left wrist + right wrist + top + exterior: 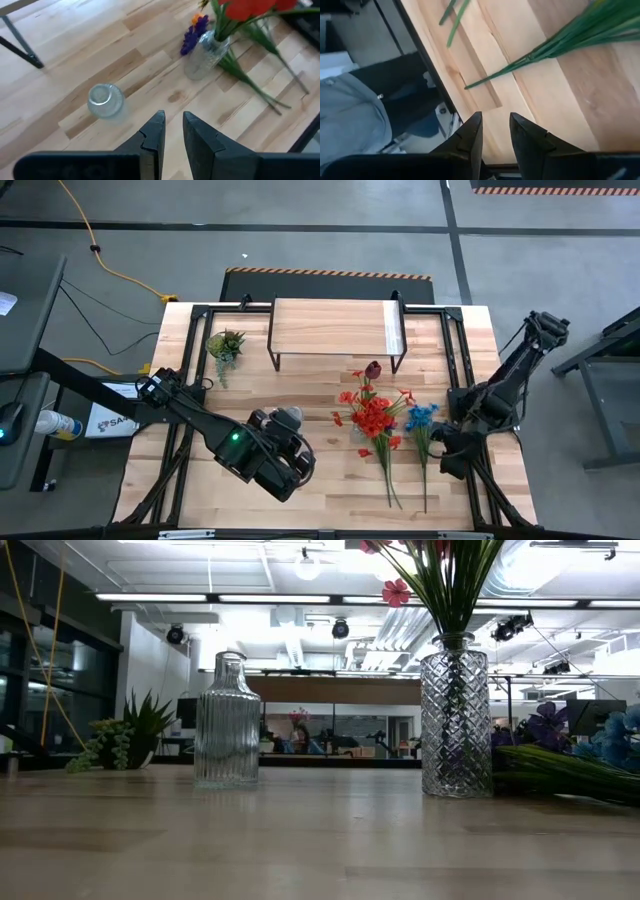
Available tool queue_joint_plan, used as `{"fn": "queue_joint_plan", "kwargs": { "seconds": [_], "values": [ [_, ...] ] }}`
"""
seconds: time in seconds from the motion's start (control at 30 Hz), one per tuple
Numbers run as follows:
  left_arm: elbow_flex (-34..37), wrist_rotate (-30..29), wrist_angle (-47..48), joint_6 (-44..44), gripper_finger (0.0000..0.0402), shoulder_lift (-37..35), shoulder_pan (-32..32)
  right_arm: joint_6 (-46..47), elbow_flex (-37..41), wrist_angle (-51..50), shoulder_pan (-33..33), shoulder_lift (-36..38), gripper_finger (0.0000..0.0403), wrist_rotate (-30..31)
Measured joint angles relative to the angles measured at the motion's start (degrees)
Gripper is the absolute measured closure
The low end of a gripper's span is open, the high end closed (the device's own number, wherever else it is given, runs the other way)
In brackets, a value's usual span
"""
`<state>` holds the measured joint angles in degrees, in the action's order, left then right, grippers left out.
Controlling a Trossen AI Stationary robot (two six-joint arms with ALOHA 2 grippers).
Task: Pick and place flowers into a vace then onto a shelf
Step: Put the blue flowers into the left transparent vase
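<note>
Red flowers (372, 416) stand in a cut-glass vase (454, 715) mid-table, with a blue flower (421, 418) and more stems lying flat on the table (330, 480) just beside it; the shelf (335, 328) sits at the far edge with nothing on top. Left gripper (172, 131) hovers near a ribbed glass bottle (105, 100), fingers a narrow gap apart, gripping nothing. Right gripper (495, 129) sits at the table's right edge near loose stem ends, fingers slightly parted, also holding nothing.

Flowers (375, 418) in vase (454, 715), right of bottle (227, 722), before shelf (335, 326)
</note>
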<state>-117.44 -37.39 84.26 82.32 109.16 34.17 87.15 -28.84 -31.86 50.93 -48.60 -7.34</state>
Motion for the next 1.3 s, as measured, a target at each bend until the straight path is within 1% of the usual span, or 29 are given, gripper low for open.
{"fn": "queue_joint_plan", "kwargs": {
  "seconds": [0.17,0.3,0.37,0.5,0.7,0.87,1.0,1.07,1.2,1.3],
  "values": [
    [0.16,3.63,5.83,0.02,0.0298,0.00,1.17,6.47,0.00,0.44,2.97,0.00,0.0313,6.12],
    [2.75,4.89,5.69,0.26,0.0298,0.03,3.76,9.37,0.00,0.45,3.66,-0.02,0.0313,10.88],
    [3.87,5.16,5.72,0.69,0.0298,-0.01,5.40,10.32,0.00,0.47,3.61,-0.04,0.0314,12.18],
    [7.15,6.77,5.74,5.01,0.0298,-0.02,8.47,10.58,0.00,1.04,3.26,-0.04,0.0313,13.39],
    [10.91,6.78,5.72,11.43,0.0298,-0.02,12.03,12.47,0.00,0.00,3.04,-0.58,0.0319,12.63],
    [12.93,7.99,5.76,14.05,0.0298,-0.02,13.25,16.90,0.00,-0.31,3.07,-3.34,0.0326,7.25],
    [13.87,8.61,5.78,14.49,0.0298,-0.02,13.48,18.51,0.00,-0.17,2.36,-7.71,0.0334,7.07],
    [14.02,8.68,5.76,14.50,0.0298,-0.02,13.51,18.50,0.00,1.52,1.28,-10.14,0.0339,6.28],
    [14.03,8.61,5.76,14.49,0.0298,-0.02,13.51,17.60,0.00,5.17,0.40,-13.09,0.0347,2.61],
    [14.03,8.40,5.75,13.85,0.0298,-0.02,13.47,17.22,0.00,5.95,0.42,-13.92,0.0351,-0.25]
  ]
}}
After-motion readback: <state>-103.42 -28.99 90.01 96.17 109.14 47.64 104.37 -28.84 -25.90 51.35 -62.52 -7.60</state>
